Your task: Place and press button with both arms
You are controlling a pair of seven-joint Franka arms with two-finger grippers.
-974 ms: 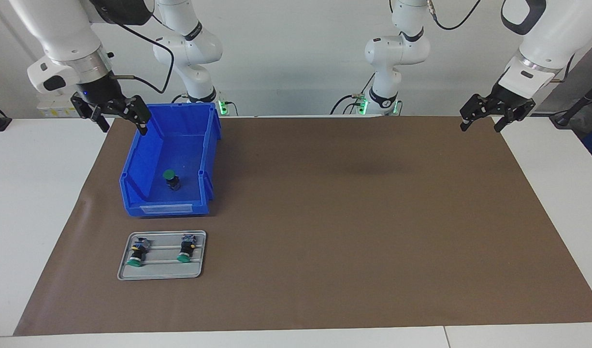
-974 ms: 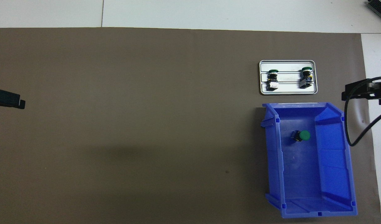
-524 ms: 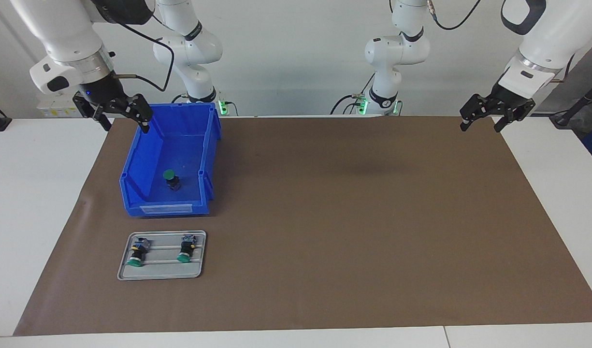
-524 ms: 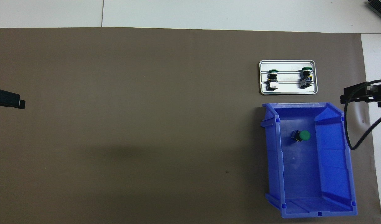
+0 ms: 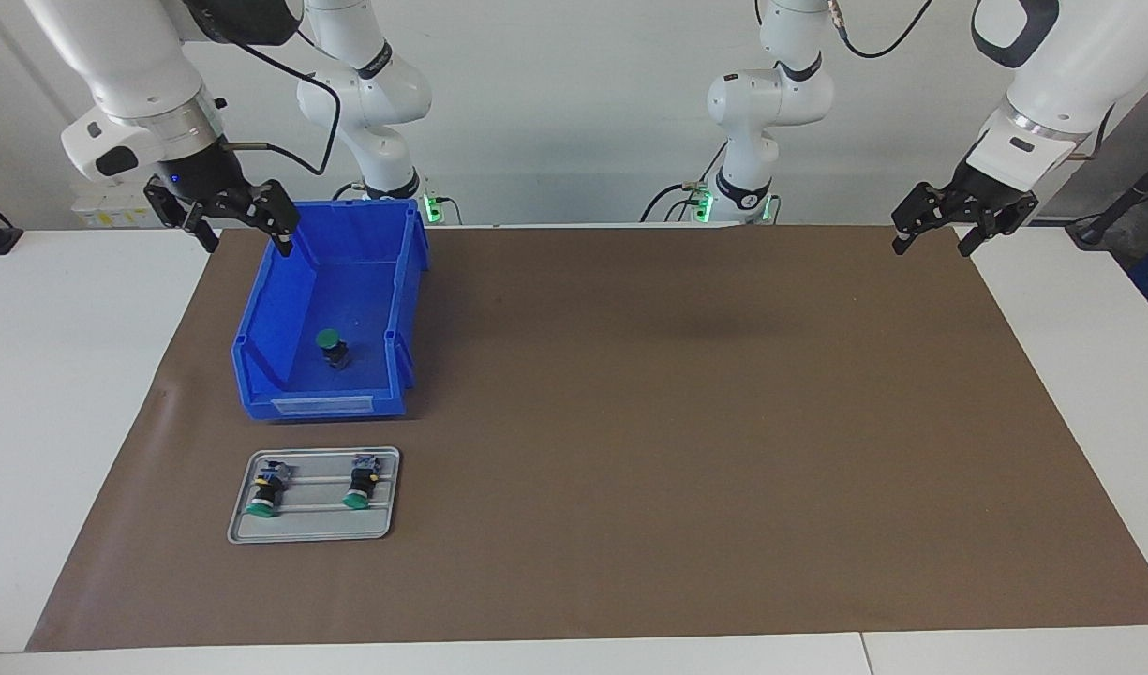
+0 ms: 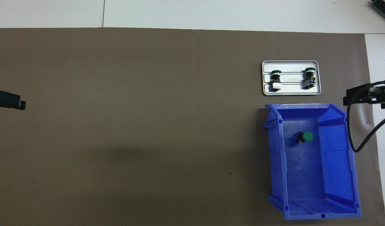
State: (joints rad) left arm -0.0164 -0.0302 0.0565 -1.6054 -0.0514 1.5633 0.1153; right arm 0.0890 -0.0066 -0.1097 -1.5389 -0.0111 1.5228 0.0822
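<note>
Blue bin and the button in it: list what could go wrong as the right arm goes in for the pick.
1. The right gripper, open, hangs by the blue bin wall; descending there, a finger could clip the rim.
2. The button stands alone on the bin floor, upright; a grip off centre could topple it.
3. The tray already holds two buttons, so setting down a third may knock them.

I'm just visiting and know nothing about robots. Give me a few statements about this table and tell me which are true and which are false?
1. Two green-capped buttons lie on the flat grey metal tray. True.
2. The deep blue plastic bin is empty. False: one green-capped button sits in it.
3. The right hand holds a button. False: it is open and holds nothing, up by the bin's rim.
4. The left hand is open, over the brown mat's corner. True.
</note>
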